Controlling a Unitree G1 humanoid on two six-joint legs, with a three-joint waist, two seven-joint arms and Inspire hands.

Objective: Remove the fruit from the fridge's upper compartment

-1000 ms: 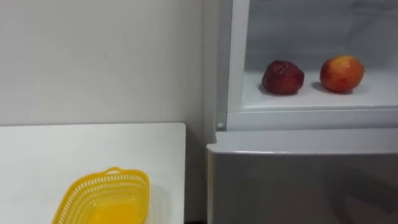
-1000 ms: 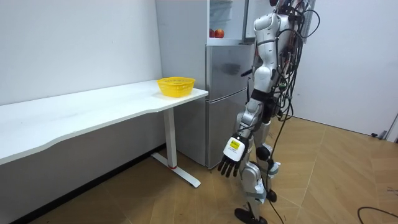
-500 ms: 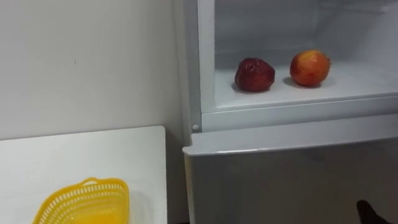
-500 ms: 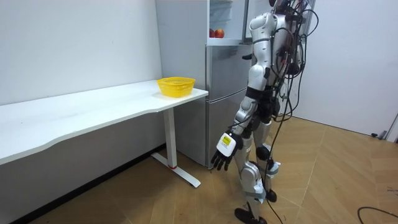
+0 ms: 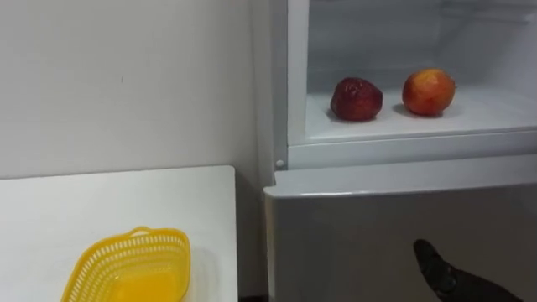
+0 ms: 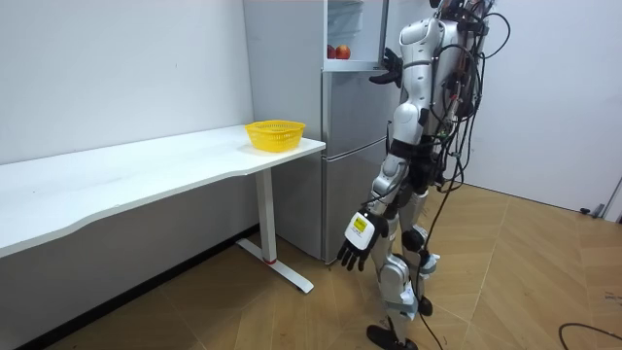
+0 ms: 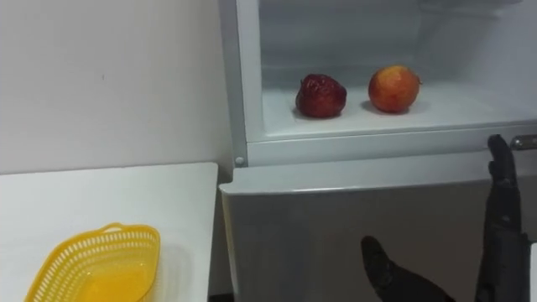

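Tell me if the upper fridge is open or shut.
Open. The upper fridge shows its shelf with the red fruit and apple, no door across them.

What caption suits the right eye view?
Open right hand below the upper fridge shelf bearing a dark red fruit and an apple.

Dark red fruit [image 5: 357, 99]; orange-red apple [image 5: 429, 91], yellow blush. Basket [image 5: 130, 267] yellow, lattice pattern. Table [image 5: 101, 205] white. Fridge door [image 5: 377, 231] grey. Right hand [image 7: 502, 210] black.

dark red fruit [image 5: 357, 98], orange-red fruit [image 5: 429, 91], side by side, fridge shelf [image 5: 495, 113]
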